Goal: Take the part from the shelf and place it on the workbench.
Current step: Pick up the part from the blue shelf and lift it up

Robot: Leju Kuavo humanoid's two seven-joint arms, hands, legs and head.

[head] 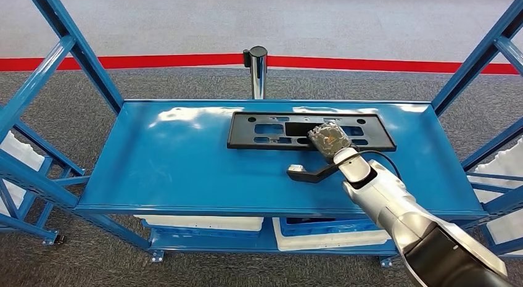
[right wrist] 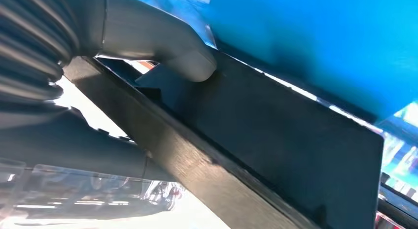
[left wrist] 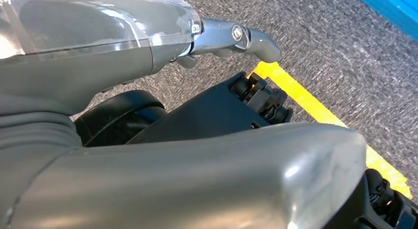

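**Robot hand closing on part at blue shelf**

A flat black rectangular plastic frame with cut-outs (head: pixel 308 131) is lying on the blue metal shelf (head: pixel 172 157), right of centre in the head view. The right hand (head: pixel 329 140) is resting on its near edge; in the wrist view the thick grey thumb (right wrist: pixel 190 61) is pressing the panel, apparently gripping it. The left hand (left wrist: pixel 197 155) is hanging over grey carpet; its grasp cannot be told.

Readable text: none on the black part (head: pixel 310 131), the blue shelf (head: pixel 172 170), or the red barrier belt.
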